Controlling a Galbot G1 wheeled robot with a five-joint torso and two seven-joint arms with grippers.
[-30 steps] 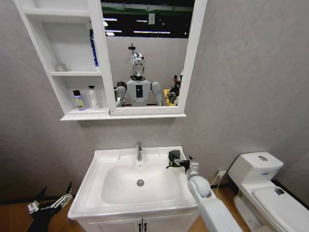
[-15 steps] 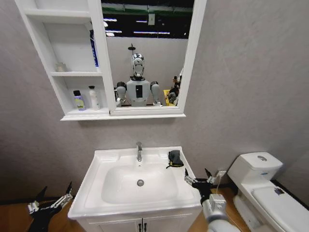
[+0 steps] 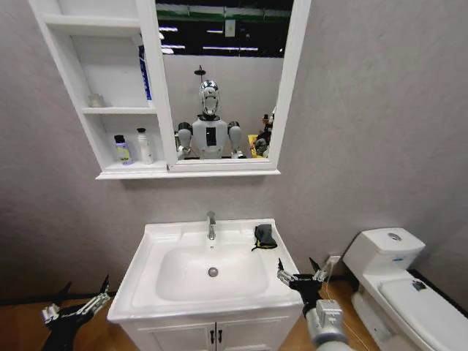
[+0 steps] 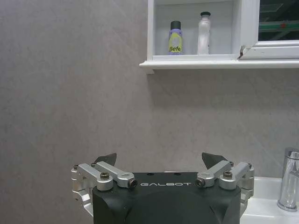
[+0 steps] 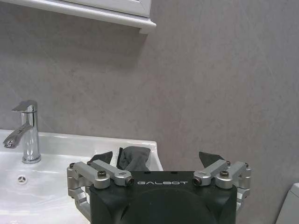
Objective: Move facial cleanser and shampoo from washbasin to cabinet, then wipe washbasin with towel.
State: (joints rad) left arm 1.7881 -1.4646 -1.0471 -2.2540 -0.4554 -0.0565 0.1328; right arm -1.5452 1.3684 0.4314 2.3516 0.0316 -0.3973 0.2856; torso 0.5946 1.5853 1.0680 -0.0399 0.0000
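Head view: high, facing forward and down, set back, washbasin at 6 o'clock, cabinet at 11 o'clock. Left wrist view: low, level, facing the wall beside the basin. Right wrist view: low, close to the basin rim. Shared: tap, cabinet shelf.

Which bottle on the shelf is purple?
The short purple bottle with the black cap and yellow label, farther from the mirror than the taller white plastic bottle.
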